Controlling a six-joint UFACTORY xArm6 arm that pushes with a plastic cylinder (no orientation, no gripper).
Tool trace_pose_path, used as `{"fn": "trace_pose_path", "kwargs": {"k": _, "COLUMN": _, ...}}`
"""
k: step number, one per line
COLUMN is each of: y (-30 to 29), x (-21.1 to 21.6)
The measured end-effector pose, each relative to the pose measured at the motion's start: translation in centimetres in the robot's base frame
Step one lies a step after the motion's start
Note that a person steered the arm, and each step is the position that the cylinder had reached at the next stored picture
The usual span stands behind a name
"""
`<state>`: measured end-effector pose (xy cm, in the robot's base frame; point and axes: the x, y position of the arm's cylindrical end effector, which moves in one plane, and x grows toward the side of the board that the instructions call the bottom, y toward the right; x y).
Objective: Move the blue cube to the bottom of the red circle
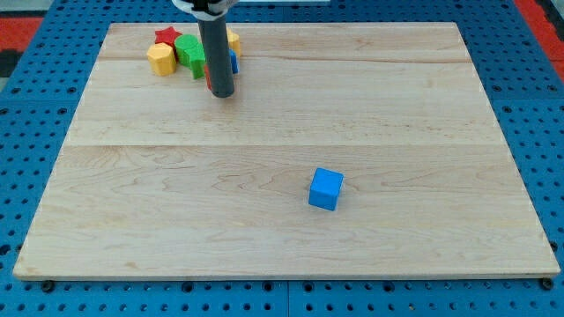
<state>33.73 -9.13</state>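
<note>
Bare rod, no pincer: my tip (222,94) at far-left cluster, beside green blocks (190,53), yellow block (161,59), red star block (166,36). Blue cube (325,189) well apart, near right.

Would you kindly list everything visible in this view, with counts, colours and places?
blue cube: one, blue, alone right of the board's centre, toward the view's bottom.
yellow block: one, yellow, leftmost of the cluster at the view's top left.
red star: one, red, top of the cluster.
green blocks: two, green, right of the yellow block.
Other blocks: yellow, blue and red bits showing behind the rod; shapes hidden.
board: one, pale wood, on a blue perforated table.
my tip: one, dark rod end, at the cluster's lower right edge, far from the blue cube.
</note>
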Motion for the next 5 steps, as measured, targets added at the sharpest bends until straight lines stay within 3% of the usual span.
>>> {"fn": "trace_pose_path", "kwargs": {"k": 1, "y": 3.6, "x": 1.2}}
{"fn": "trace_pose_path", "kwargs": {"k": 2, "y": 14.3, "x": 5.4}}
{"fn": "trace_pose_path", "kwargs": {"k": 3, "y": 19.3, "x": 11.8}}
{"fn": "trace_pose_path", "kwargs": {"k": 5, "y": 14.9, "x": 20.2}}
